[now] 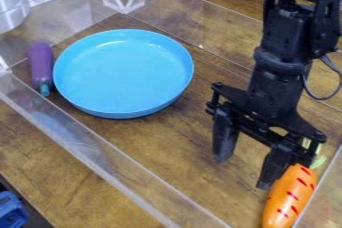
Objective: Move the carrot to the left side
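The carrot (287, 199) is a small glossy orange toy with a light green top, lying at the lower right on the wooden table. Its leafy top is partly hidden behind my gripper. My gripper (251, 162) is black, points down and is open, with one finger (225, 142) to the left and the other finger (274, 166) right at the carrot's upper end. It holds nothing.
A blue plate (120, 72) lies at the left centre. A purple eggplant (40, 65) lies beside its left rim. Clear acrylic walls (80, 137) bound the table at the front left and back.
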